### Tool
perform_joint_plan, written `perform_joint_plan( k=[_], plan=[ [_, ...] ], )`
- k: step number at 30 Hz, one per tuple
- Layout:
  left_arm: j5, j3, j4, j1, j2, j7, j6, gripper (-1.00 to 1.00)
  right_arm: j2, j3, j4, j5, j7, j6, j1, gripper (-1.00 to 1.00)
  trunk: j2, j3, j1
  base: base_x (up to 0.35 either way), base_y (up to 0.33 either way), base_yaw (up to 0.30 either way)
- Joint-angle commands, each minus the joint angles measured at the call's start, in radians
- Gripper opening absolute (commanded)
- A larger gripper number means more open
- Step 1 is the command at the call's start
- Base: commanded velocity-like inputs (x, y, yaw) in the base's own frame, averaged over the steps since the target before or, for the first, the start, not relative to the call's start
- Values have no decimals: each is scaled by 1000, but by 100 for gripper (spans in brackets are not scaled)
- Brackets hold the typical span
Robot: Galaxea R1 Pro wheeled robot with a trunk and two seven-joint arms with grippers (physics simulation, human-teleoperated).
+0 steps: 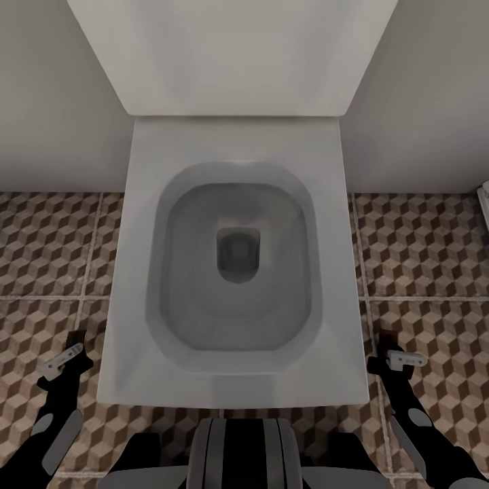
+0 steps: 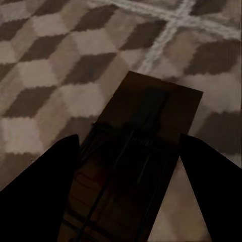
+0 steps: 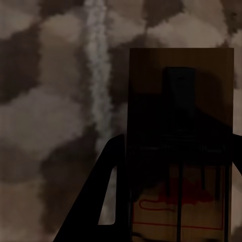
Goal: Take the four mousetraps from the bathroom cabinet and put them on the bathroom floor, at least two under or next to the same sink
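Tools, left (image 2: 126,151) and right (image 3: 174,166), each clamp flat wooden mousetrap (image 2: 146,121) (image 3: 181,101) above cube-patterned tiles (image 1: 421,244).

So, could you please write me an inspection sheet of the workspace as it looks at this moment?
Surface: cube-patterned bathroom floor, tiled with pale grout lines.
Job's things: one mousetrap between the left gripper's fingers, seen over the floor tiles; a second mousetrap in the right gripper, its red marking visible. The cabinet, sink and other traps: nothing seen.
Clutter: nothing seen.
Grippers: left gripper low beside the toilet, shut on its trap; right gripper on the other side, shut on its trap.
Cables: nothing seen.
Surroundings: white square toilet, lid up, directly ahead; pale wall behind it; a white edge at the right border, not identifiable.
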Motion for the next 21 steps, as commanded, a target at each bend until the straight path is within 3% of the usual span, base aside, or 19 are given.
perform_joint_plan(
  k=[1,15,18,21],
  plan=[
    [3,-2,-9,0,0,13,-3,-100,-1,7,0,-8,-7,-4,0,-100,0,0,0,0,0,0],
    [-3,0,-63,0,-19,53,-1,-100,-1,7,0,-9,-7,-4,0,-100,0,0,0,0,0,0],
    [-22,0,-63,0,-20,55,0,-100,-1,7,0,-9,-7,-4,0,-100,0,0,0,0,0,0],
    [-61,1,-63,0,-26,61,0,-100,-1,7,0,-9,-7,-4,0,-100,0,0,0,0,0,0]
  ],
)
